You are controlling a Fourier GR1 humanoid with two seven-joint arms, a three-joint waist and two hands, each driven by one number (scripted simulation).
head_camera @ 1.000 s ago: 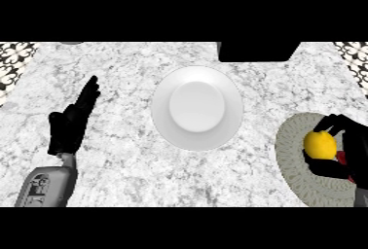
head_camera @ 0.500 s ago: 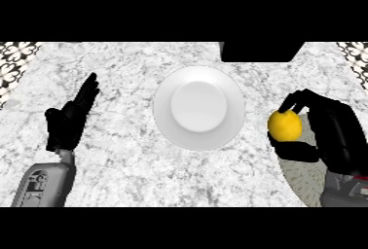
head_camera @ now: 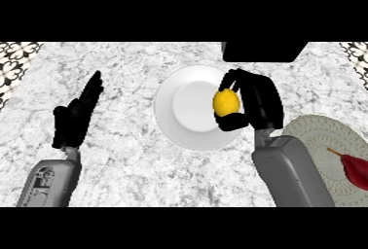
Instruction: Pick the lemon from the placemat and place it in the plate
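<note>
Near the table's left edge the left hand (head_camera: 75, 119) rests open, fingers straight and raised, apparently kept clear of the work. At the table's middle lies the white plate (head_camera: 188, 116), the goal. Over its right rim the right hand (head_camera: 251, 99) curls round the lemon (head_camera: 226, 102), carrying it above the plate for release. By the right edge, the placemat (head_camera: 320, 146) bears a red thing (head_camera: 354, 168).

Light falls evenly and brightly on the marble counter (head_camera: 144, 160), with no clear source and no cast shadows under the arms. The white plate (head_camera: 188, 109) is shaded only faintly across its well. The black hands lose almost all surface detail. The counter's far corners may look slightly stretched.
</note>
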